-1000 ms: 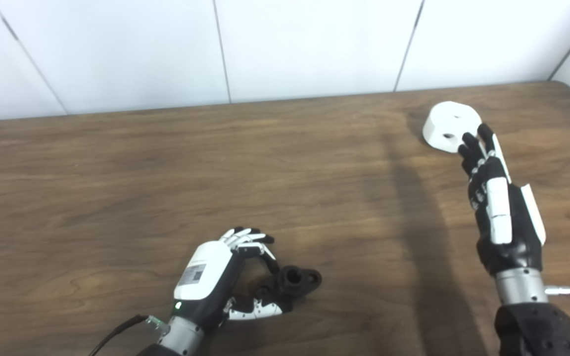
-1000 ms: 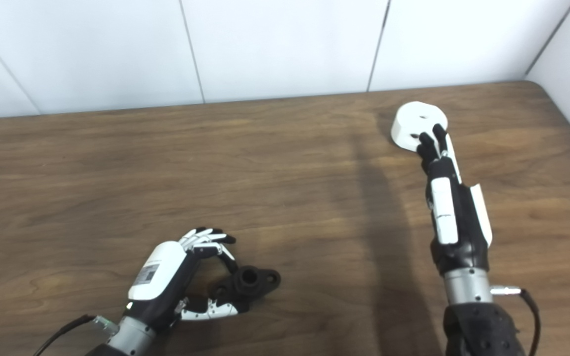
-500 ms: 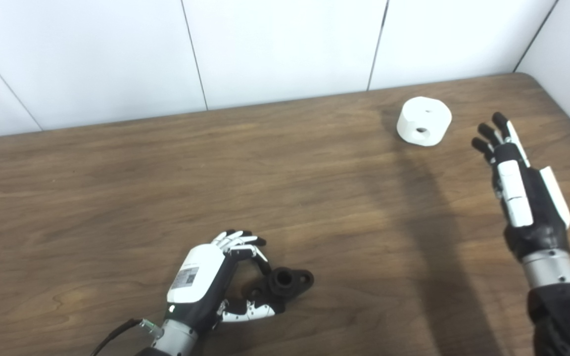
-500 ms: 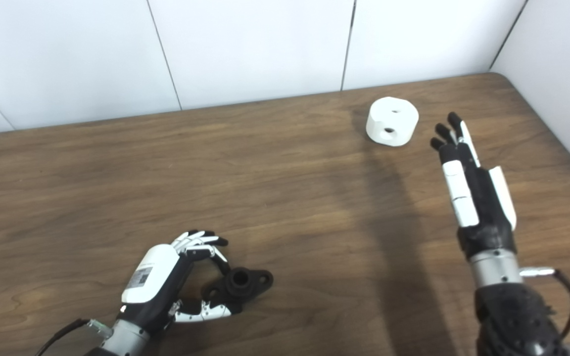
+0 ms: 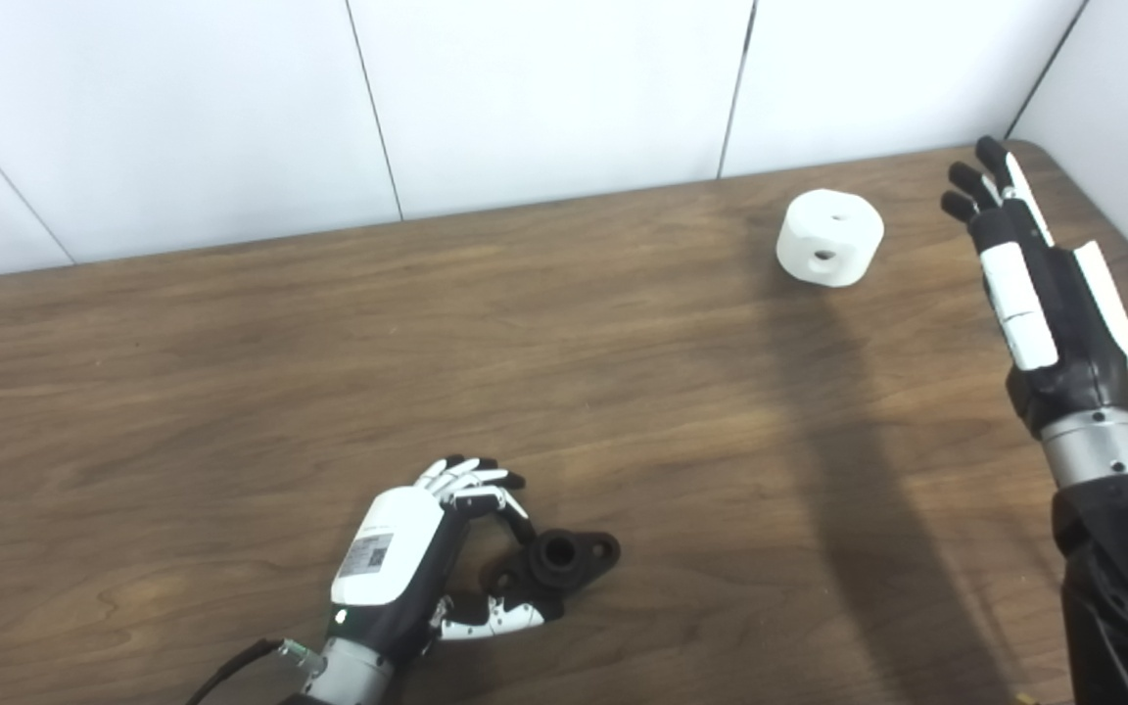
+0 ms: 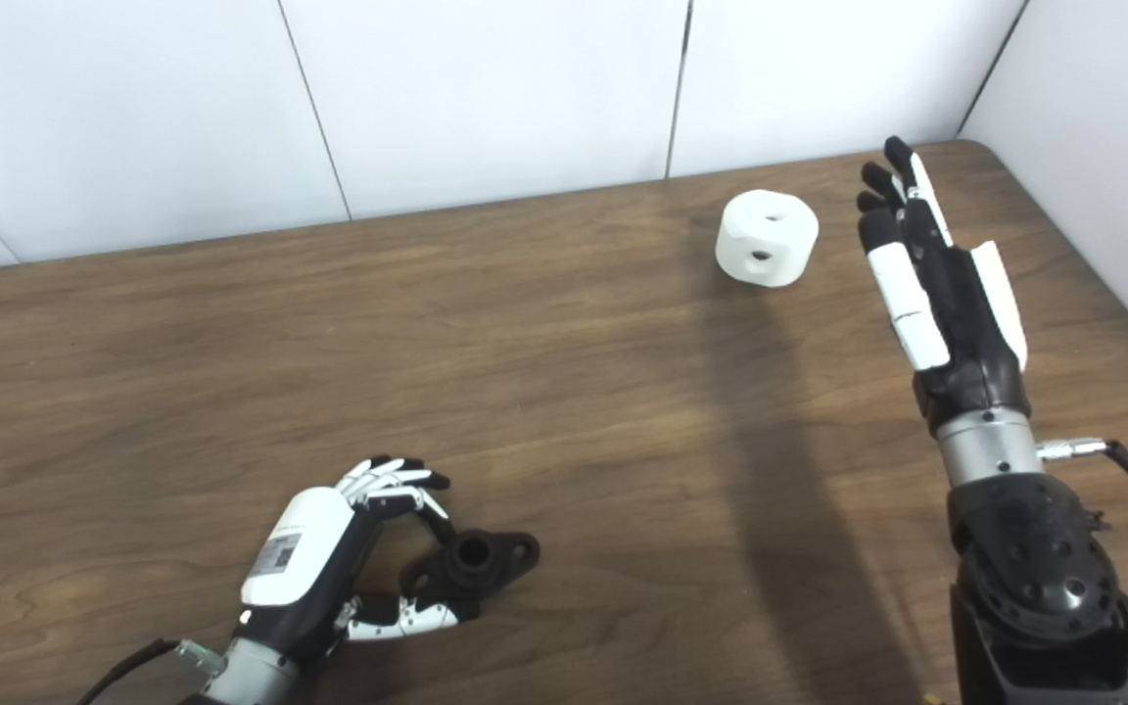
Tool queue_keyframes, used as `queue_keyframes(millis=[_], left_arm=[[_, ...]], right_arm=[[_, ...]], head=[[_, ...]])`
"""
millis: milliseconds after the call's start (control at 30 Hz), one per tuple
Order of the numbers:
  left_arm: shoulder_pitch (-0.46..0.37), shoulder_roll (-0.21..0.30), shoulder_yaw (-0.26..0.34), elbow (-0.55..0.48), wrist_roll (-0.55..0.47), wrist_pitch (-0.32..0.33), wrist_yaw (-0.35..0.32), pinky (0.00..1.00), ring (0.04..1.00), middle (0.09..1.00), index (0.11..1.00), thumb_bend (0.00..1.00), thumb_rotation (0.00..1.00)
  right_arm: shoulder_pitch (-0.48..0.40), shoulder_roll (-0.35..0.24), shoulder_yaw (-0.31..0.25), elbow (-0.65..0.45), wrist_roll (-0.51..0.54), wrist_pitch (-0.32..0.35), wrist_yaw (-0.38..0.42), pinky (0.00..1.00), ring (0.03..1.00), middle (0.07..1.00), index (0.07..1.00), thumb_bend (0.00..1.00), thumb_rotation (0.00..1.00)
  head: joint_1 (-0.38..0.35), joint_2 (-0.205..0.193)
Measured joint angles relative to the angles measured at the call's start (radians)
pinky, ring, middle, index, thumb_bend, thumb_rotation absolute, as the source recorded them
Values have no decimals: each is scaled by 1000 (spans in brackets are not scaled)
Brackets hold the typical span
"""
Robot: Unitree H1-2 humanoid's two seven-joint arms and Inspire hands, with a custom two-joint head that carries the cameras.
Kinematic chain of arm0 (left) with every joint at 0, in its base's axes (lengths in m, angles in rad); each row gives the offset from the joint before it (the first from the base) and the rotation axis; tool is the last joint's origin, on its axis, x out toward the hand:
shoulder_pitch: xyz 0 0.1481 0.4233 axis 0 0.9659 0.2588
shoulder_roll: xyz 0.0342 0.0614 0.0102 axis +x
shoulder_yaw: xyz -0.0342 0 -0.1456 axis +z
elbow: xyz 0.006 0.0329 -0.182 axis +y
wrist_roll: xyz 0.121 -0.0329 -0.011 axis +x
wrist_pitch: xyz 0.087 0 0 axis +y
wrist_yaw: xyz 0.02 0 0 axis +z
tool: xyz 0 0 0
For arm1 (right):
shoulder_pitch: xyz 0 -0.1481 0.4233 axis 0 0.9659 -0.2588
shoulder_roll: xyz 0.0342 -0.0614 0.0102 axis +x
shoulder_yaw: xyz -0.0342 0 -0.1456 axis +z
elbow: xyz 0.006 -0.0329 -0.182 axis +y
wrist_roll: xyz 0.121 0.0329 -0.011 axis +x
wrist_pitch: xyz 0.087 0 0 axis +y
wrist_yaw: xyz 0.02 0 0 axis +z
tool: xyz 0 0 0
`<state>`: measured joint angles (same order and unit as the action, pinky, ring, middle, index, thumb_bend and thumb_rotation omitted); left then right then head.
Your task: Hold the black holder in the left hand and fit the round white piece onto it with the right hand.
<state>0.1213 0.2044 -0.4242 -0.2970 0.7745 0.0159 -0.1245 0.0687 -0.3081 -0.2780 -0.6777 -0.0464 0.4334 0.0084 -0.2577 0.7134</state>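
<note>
Near the table's far edge sits a round white piece [image 5: 829, 237] with two small holes.

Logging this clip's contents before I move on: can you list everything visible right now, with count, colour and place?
round white piece: one, white, far right of the table, standing free
black holder: one, black, near edge left of centre, held between the left hand's fingers and thumb
table: one, brown wood, fills the view
wall panels: white, behind the table
left hand: one, black and white, curled around the holder
right hand: one, black and white, open, right of the white piece, apart from it
</note>
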Motion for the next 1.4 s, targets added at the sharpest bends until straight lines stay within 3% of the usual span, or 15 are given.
queue_keyframes(millis=[200, 367, 600, 767, 1067, 1233, 1400], left_arm=[[-2, -1, 0, 10, 2, -9, 14, 887, 856, 775, 487, 520, 47], [-1, -1, 2, 15, 1, -18, 19, 892, 859, 777, 487, 520, 47], [0, 2, 14, 19, -9, -32, 22, 891, 858, 776, 487, 519, 46], [-1, 6, 16, 19, -11, -36, 19, 882, 857, 776, 487, 519, 46], [-2, 17, 18, 16, -11, -40, 15, 877, 853, 771, 487, 519, 46], [-2, 19, 19, 17, -11, -44, 15, 874, 852, 770, 487, 519, 47], [-1, 20, 20, 17, -10, -48, 16, 878, 853, 769, 487, 520, 47]], right_arm=[[-9, -15, 36, 14, -68, 4, 12, 999, 944, 935, 975, 559, 992], [-28, -62, 67, 70, -143, 2, 28, 908, 898, 921, 958, 584, 940], [-119, -72, 128, 137, -254, 30, 57, 904, 909, 910, 944, 553, 886], [-175, -96, 138, 202, -307, 36, 88, 856, 891, 912, 945, 549, 862], [-247, -106, 135, 321, -328, 39, 112, 859, 888, 915, 942, 587, 764], [-309, -151, 138, 396, -338, 39, 116, 840, 875, 903, 929, 602, 694], [-362, -217, 185, 476, -386, 39, 135, 839, 902, 921, 934, 652, 659]], head=[[-15, -32], [-46, -40], [-112, -52], [-141, -57], [-141, -69], [-141, -80], [-140, -86]])
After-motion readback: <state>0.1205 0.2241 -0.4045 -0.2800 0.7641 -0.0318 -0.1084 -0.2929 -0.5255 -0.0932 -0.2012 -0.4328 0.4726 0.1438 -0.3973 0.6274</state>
